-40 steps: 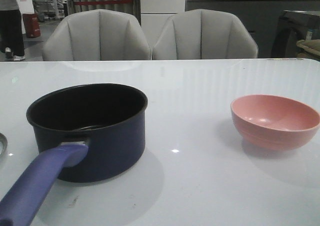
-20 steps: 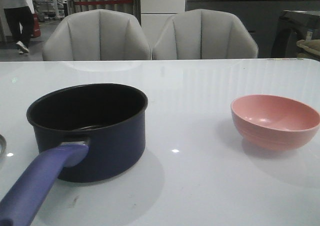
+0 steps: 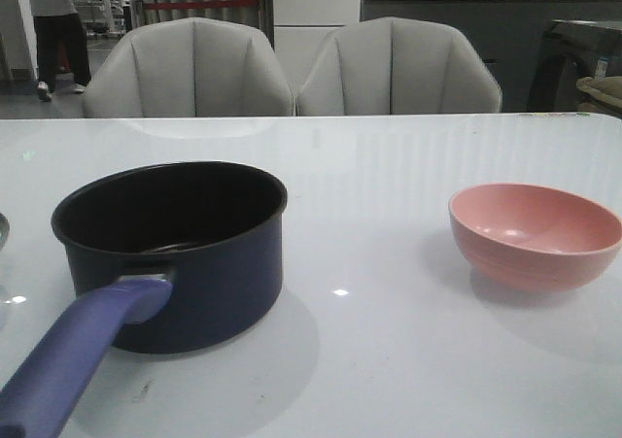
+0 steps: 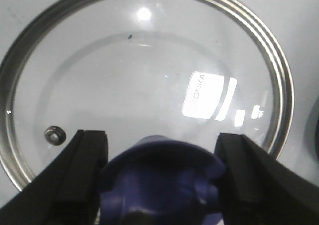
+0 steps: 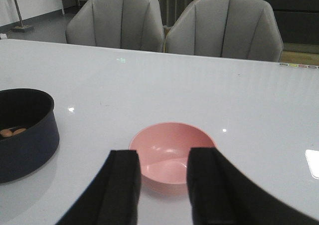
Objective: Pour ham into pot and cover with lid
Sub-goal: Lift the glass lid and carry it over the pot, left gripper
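- The ham (image 5: 12,131), a few orange-pink pieces, already lay inside the navy saucepan (image 3: 185,253), so the pouring looked done and the lid was the step in hand.
- The pink bowl (image 3: 535,236) stood empty on the white surface (image 3: 389,360), well apart from the saucepan on the robot's right.
- The left gripper (image 4: 162,180) straddled the blue knob (image 4: 159,180) of the glass KONKA lid (image 4: 144,75); its jaws stood either side of the knob and close against it, though I could not tell whether they were truly clamped.
- Only a sliver of the lid's rim showed at the left edge of the front view, beside the saucepan's purple handle (image 3: 78,351).
- The right gripper (image 5: 162,185) hovered near the bowl with its jaws apart, holding nothing.
- To do this well, the grip should probably be firm and centred on the knob, the lid carried level, then lowered so its steel rim seats evenly on the saucepan's rim.
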